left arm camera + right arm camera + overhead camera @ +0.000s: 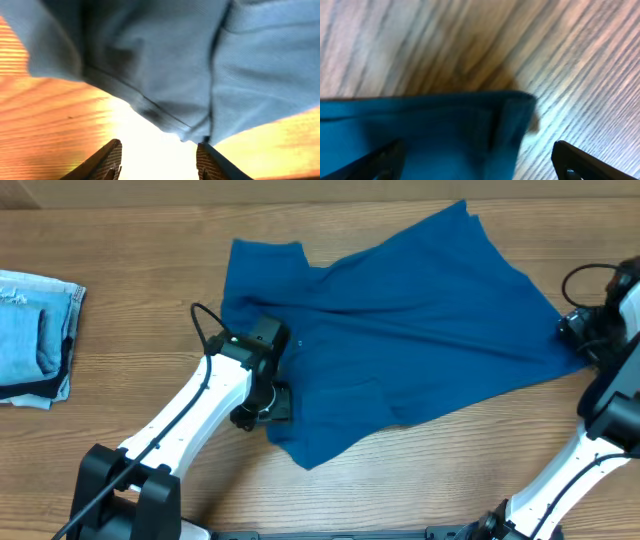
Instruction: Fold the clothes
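You are setting up a fresh grasp on the teal shirt (400, 330). The left end effector (157, 156) is moving partly open just short of the hem (150, 107), holding nothing. The right end effector (482, 161) is gaping wide around a corner (520, 100), also empty. Be squaring each to its edge and pinching one layer. The shirt is lying rumpled and skewed across the bench (120, 420) middle, reaching towards its right edge.
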Robot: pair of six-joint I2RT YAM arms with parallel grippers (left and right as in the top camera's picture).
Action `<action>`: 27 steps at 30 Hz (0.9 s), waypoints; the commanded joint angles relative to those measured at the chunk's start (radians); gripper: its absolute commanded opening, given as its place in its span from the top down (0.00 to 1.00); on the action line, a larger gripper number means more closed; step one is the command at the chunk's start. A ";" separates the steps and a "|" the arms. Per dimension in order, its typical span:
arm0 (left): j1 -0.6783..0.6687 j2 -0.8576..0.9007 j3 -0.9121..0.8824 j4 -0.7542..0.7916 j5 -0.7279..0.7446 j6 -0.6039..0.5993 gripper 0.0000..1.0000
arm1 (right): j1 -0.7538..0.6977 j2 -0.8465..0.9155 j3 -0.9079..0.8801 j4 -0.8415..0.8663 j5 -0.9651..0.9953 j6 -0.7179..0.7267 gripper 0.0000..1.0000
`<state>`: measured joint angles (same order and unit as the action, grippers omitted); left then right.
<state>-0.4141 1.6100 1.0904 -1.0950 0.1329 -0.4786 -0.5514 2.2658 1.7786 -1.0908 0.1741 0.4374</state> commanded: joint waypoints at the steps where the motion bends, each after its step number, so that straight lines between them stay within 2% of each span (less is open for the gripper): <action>1: 0.021 -0.006 0.010 0.118 -0.118 0.002 0.43 | -0.040 -0.035 0.030 0.006 -0.114 -0.025 0.07; 2: 0.032 0.002 0.010 0.194 -0.140 0.016 0.59 | -0.040 -0.054 0.040 0.010 -0.190 -0.075 0.11; 4: 0.053 0.023 0.010 0.280 -0.143 0.034 0.77 | -0.040 -0.081 0.057 0.010 -0.321 -0.138 0.19; 5: 0.066 0.038 0.010 0.332 -0.143 0.045 0.85 | -0.038 -0.101 0.064 0.010 -0.402 -0.166 0.27; 8: 0.097 0.084 0.010 0.501 -0.143 0.091 0.96 | -0.029 -0.164 0.069 0.004 -0.561 -0.181 0.54; 9: 0.106 0.104 0.010 0.554 -0.142 0.111 0.96 | -0.023 -0.195 0.069 -0.003 -0.619 -0.185 0.67; 10: 0.113 0.140 0.010 0.628 -0.124 0.153 0.96 | -0.011 -0.235 0.069 -0.016 -0.663 -0.212 0.73; 21: 0.134 0.432 0.012 0.749 -0.108 0.187 0.96 | 0.208 -0.496 0.069 -0.005 -0.673 -0.290 0.73; 25: 0.218 0.481 0.019 0.817 -0.134 0.187 0.96 | 0.268 -0.521 0.069 -0.004 -0.665 -0.290 0.73; 27: 0.304 0.516 0.061 0.824 -0.137 0.187 0.96 | 0.290 -0.521 0.069 -0.005 -0.659 -0.292 0.73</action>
<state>-0.2371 1.9846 1.1580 -0.2558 0.0669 -0.3103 -0.2832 1.7645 1.8194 -1.0996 -0.4927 0.1619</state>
